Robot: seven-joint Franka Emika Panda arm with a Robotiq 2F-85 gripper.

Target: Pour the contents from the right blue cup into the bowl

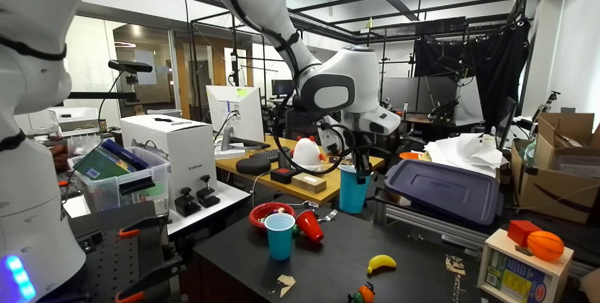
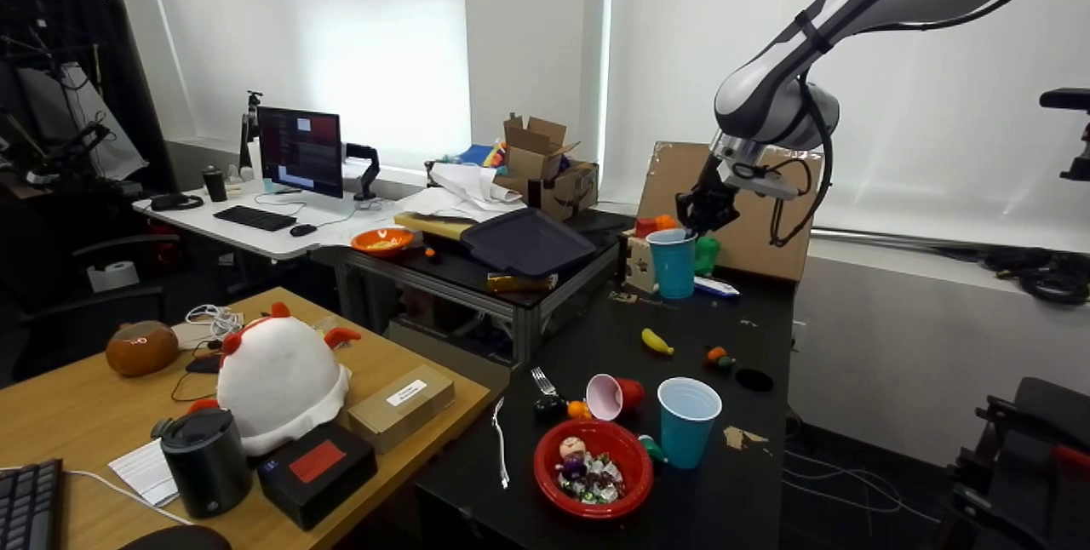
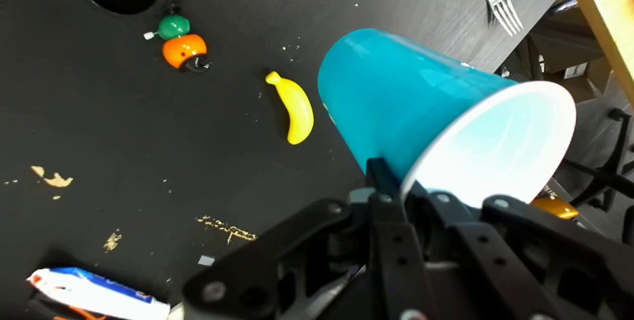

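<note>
Right blue cup [image 3: 381, 87] hung roughly upright above the table [image 1: 342, 256], its rim pinched in the narrowed gripper [image 3: 400, 185], the arm [image 1: 265, 0] arched and bent downward. Its outside was teal, its inside pale. 2 blue cups showed, the other cup [image 2: 684, 439] standing near 1 red bowl [image 2: 589, 510] and 1 tipped red cup [image 2: 631, 394]; 1 banana [image 3: 298, 109] lay apart.

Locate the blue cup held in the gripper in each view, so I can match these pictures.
In an exterior view: held blue cup right of centre, in the lower half.
In an exterior view: held blue cup right of centre, near mid-height.
In the wrist view: held blue cup right of centre, mouth towards the picture's lower right.
Shared landmark: the yellow banana, below the cup in both exterior views, left of it in the wrist view.
</note>
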